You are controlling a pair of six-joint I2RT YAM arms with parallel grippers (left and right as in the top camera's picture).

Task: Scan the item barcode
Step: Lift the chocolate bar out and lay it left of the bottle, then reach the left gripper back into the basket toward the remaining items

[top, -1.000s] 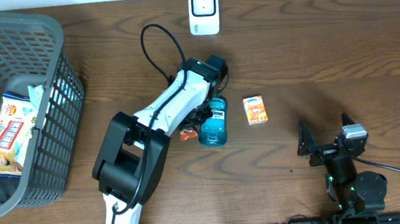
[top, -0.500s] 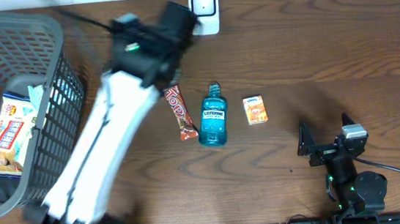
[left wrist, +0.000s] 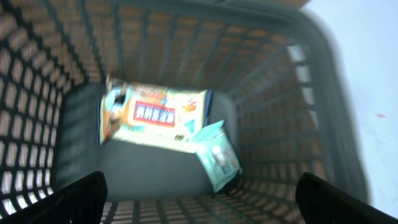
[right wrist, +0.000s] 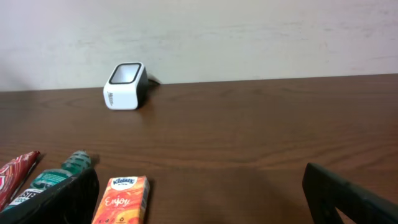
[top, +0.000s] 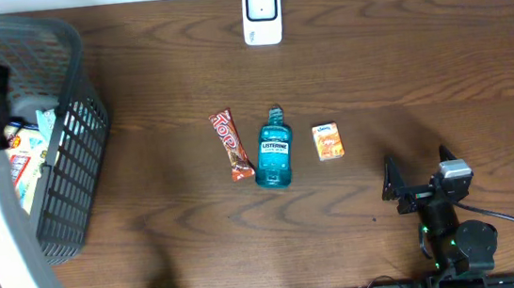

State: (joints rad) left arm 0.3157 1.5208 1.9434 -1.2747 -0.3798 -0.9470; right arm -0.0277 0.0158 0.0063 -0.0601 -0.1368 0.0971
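Right, my left fingers (left wrist: 68, 202) hang spread wide and empty above the basket (left wrist: 298, 93), so I judge the next item to scan is one of those inside it. Two things lie on its floor: one flat printed pouch (left wrist: 155, 115) and one small teal packet (left wrist: 217, 155) touching the pouch's lower right corner. Both look light, soft and crinkly, a film that may slide and buckle. I would pinch the pouch across a short edge, or take the teal packet across its narrow width, without squeezing hard. I cannot tell where either barcode sits.

Out on the bench (top: 420, 71) three items lie in a row, just beside one another: one chocolate bar (top: 231, 145), one mouthwash bottle (top: 274, 152) and one orange carton (top: 328, 142). One scanner (top: 261, 13) stands well apart at the far edge. My right fingers (right wrist: 348, 196) are released too, holding nothing, low near the front edge.
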